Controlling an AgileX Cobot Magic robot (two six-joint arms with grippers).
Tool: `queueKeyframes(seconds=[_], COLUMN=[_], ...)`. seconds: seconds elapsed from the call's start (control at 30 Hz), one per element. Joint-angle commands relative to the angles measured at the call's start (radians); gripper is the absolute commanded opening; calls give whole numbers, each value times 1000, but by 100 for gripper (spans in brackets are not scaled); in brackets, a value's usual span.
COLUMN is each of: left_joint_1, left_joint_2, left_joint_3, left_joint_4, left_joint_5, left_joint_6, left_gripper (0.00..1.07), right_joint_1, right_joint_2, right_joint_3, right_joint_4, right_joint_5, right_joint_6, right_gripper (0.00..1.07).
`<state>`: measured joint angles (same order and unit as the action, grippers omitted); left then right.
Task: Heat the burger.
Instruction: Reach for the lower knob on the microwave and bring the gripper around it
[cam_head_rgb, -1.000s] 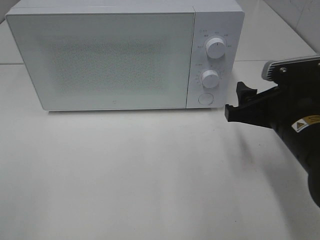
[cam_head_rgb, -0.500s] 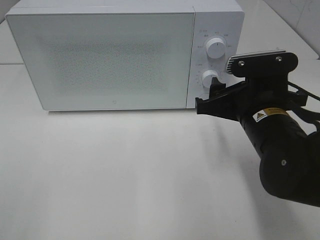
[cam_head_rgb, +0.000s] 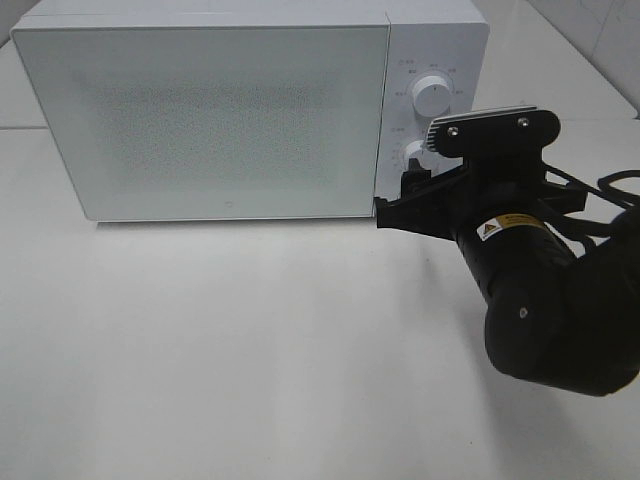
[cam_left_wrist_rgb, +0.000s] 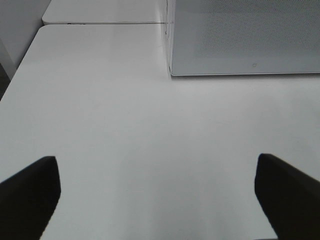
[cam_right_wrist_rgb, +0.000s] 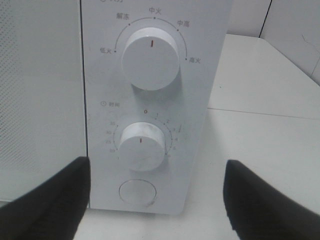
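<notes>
The burger is out of view. A white microwave (cam_head_rgb: 200, 110) stands at the back of the table with its door closed. My right gripper (cam_head_rgb: 397, 200) is open and hangs just in front of the microwave's control panel, low down by the door edge. The right wrist view shows that gripper (cam_right_wrist_rgb: 156, 195) facing the panel, with the upper knob (cam_right_wrist_rgb: 150, 57), the timer knob (cam_right_wrist_rgb: 142, 145) and the round button (cam_right_wrist_rgb: 137, 191) between its two fingers. My left gripper (cam_left_wrist_rgb: 157, 195) is open over the bare table (cam_left_wrist_rgb: 125, 125), short of the microwave's front left corner (cam_left_wrist_rgb: 170, 72). It holds nothing.
The white table (cam_head_rgb: 250, 350) stretches in front of the microwave. My bulky black right arm (cam_head_rgb: 540, 300) fills the right side of the exterior view. A seam between table tops (cam_left_wrist_rgb: 100, 23) runs behind the microwave's left side.
My right arm has swung left from the table's right edge to the microwave's control panel, its gripper staying open. Nothing else has moved.
</notes>
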<state>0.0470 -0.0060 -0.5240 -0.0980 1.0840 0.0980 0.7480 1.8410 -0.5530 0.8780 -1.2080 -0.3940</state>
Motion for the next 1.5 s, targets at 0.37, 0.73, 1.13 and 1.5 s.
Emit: queueKeyframes(seconds=[0.37, 0.73, 1.13, 1.5], left_joint_1=[3, 3, 3, 3], left_joint_2=[-15, -15, -15, -15], left_joint_3=[2, 2, 2, 2], left_joint_4=[4, 5, 4, 4], left_joint_5=[-11, -11, -11, -11], left_joint_6=[-5, -5, -5, -5], left_gripper=[98, 98, 98, 98], right_joint_1=[-85, -108, -119, -119], right_joint_2=[103, 190, 227, 233], right_joint_3=[-155, -250, -276, -283], right_joint_4=[-69, -74, -54, -46], right_joint_5=[55, 88, 76, 65], right_joint_6=[29, 29, 51, 51], right_gripper=[74, 74, 74, 72])
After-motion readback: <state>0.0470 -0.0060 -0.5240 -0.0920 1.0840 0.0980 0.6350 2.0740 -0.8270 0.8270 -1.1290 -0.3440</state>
